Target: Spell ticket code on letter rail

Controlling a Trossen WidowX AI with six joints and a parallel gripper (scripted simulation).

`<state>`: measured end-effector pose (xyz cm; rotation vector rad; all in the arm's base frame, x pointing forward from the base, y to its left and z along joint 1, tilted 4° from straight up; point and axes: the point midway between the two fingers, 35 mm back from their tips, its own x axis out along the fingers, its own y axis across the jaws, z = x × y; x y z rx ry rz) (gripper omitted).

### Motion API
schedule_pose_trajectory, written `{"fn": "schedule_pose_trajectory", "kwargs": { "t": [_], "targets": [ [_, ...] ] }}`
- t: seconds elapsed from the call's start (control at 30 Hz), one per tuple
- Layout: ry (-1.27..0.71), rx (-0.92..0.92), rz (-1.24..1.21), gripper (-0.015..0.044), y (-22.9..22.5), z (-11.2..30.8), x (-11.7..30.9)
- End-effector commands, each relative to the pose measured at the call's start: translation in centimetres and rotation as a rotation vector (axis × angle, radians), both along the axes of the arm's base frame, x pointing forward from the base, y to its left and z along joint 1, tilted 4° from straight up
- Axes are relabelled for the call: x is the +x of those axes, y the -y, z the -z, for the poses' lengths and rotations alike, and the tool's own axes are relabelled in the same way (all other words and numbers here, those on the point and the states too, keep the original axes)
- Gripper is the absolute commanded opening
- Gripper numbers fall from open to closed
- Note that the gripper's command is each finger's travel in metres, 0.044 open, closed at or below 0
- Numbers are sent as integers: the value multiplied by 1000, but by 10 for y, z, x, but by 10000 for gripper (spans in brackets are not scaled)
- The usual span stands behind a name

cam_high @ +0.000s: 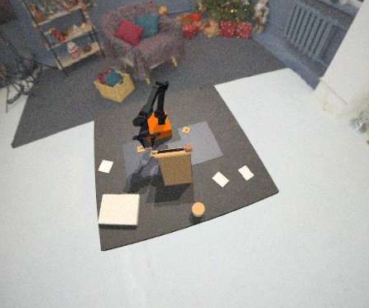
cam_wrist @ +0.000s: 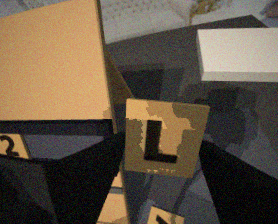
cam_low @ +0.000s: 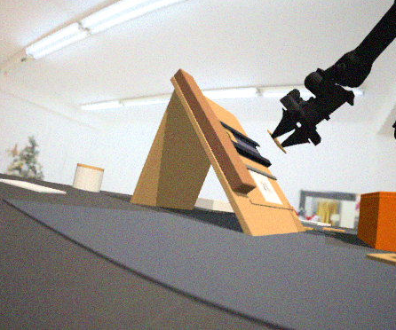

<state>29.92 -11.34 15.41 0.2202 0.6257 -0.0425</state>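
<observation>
My gripper (cam_low: 280, 140) (cam_wrist: 162, 141) is shut on the L tile (cam_low: 273, 137) (cam_wrist: 171, 135), held upright in front of the tilted board (cam_high: 175, 173) (cam_low: 268, 223) (cam_wrist: 50, 65). In the wrist view the tile is just right of the dark rail's (cam_high: 171, 150) (cam_low: 253, 153) (cam_wrist: 60, 126) open end, not in it. A 2 tile (cam_wrist: 11, 146) sits in the rail farther left. The ticket (cam_low: 267, 189) is below the rail; its print is unreadable. Loose tiles lie left (cam_high: 141, 149) and right (cam_high: 186, 130) of the arm's base in the top view.
An orange block (cam_high: 159, 127) (cam_low: 391, 221) is at the arm's base. A brown strip (cam_high: 189, 148) (cam_low: 213, 132) borders the board's closed side. A white box (cam_high: 119, 209) (cam_wrist: 240, 52), a round tub (cam_high: 198, 209) (cam_low: 88, 177) and white cards (cam_high: 106, 166) (cam_high: 220, 179) stand or lie around the board.
</observation>
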Motion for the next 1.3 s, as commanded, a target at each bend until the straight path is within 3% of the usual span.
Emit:
{"fn": "schedule_pose_trajectory", "kwargs": {
  "t": [0.0,0.37,0.8,1.27],
  "targets": [
    [-4,-61,-22,0,15,10,-13],
    [-10,-140,-48,0,34,23,-31],
    [-7,-140,-47,0,34,52,8],
    [-6,-139,-47,0,34,51,9]
  ]
}}
